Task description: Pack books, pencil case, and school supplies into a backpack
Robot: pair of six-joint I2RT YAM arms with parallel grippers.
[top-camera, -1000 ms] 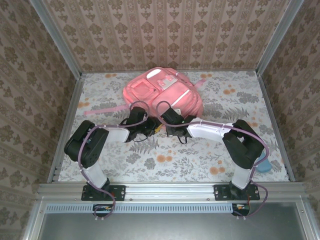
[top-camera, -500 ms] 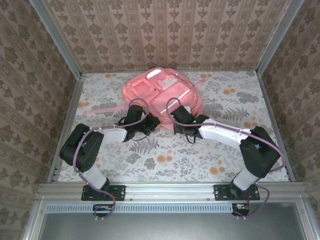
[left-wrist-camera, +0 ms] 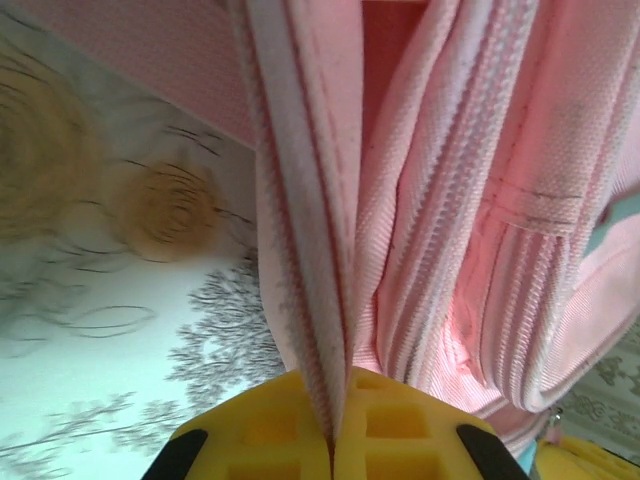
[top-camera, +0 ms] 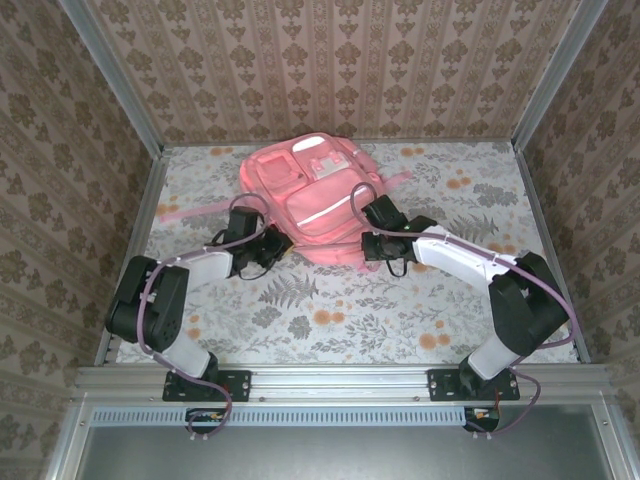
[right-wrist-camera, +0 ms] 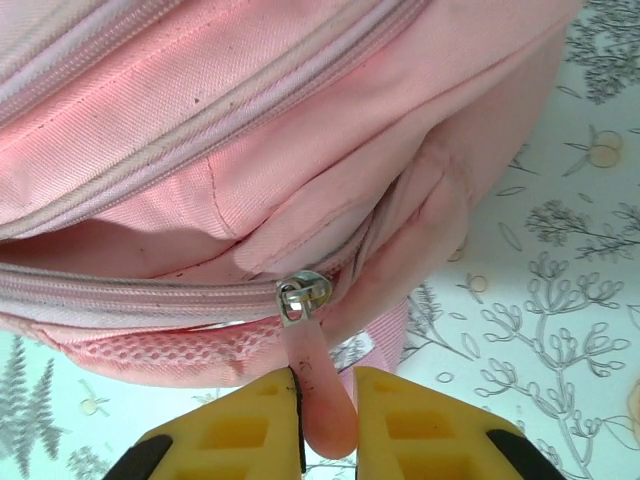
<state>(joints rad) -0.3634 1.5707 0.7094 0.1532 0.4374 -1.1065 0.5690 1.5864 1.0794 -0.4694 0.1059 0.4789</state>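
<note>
Pink fabric takes up the far middle of the table (top-camera: 420,310). The backpack (top-camera: 315,190) lies flat there with its front pockets up, one end close to the far edge and the other reaching toward the middle. A pale stripe (top-camera: 325,213) slants across its front. A thin pink strap (top-camera: 190,212) trails over the flowered table toward the left edge, and a shorter strap end (top-camera: 397,178) sticks out on the right side.

The left gripper (top-camera: 270,245) meets the backpack at its near left corner. In the left wrist view, the left gripper (left-wrist-camera: 333,390) has its yellow pads (left-wrist-camera: 265,430) pressed together on a fold of the backpack (left-wrist-camera: 480,150). The fold is edged with zip tape (left-wrist-camera: 300,200) and rises taut from between the pads.

The right gripper (top-camera: 368,243) sits at the backpack's near right corner. In the right wrist view, the pads (right-wrist-camera: 410,420) of the right gripper (right-wrist-camera: 328,390) stand on either side of the zip pull (right-wrist-camera: 320,370). The pull is a soft pink tab hanging from a metal slider (right-wrist-camera: 303,295). It fills nearly the whole slot between the pads, and the left-hand pad touches it. I cannot tell whether the pads pinch the tab or only flank it. From the slider a zip (right-wrist-camera: 140,295) runs off to the left along the backpack (right-wrist-camera: 250,120), above a patch of pink mesh (right-wrist-camera: 170,350). Grey leaf prints on the table show to the right of the fabric.
</note>
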